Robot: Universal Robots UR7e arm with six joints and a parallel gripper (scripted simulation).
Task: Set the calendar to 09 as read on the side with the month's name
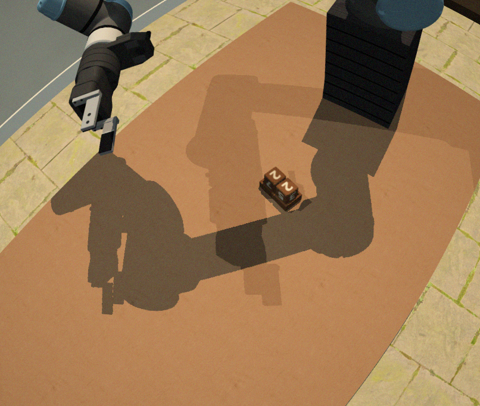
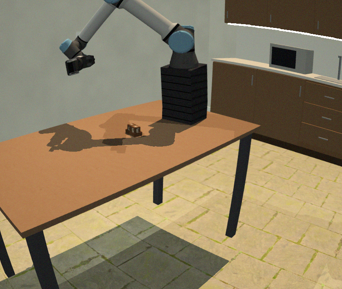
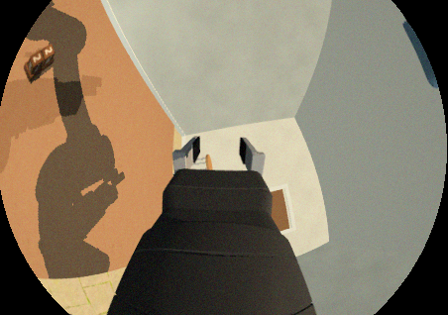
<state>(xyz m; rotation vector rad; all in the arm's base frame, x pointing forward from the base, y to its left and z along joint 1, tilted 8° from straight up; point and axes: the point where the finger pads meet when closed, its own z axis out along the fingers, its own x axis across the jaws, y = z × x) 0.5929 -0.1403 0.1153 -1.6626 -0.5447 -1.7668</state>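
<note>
Two brown cubes stand side by side in a small dark tray (image 1: pixel 274 193) near the middle of the table. The left cube (image 1: pixel 274 175) and the right cube (image 1: pixel 287 187) each show a white 2 on top. In the exterior view the tray (image 2: pixel 133 129) shows white marks on the cubes' front faces, too small to read surely. The tray also shows small at the upper left of the wrist view (image 3: pixel 40 59). My gripper (image 1: pixel 99 128) is open and empty, high in the air beyond the table's far left edge, far from the tray. It also shows in the exterior view (image 2: pixel 72 68) and the wrist view (image 3: pixel 219 155).
The arm's black ribbed pedestal (image 1: pixel 368 56) stands on the table's back edge, to the right of the tray. Kitchen cabinets with a microwave (image 2: pixel 290 57) line the wall at the right, off the table.
</note>
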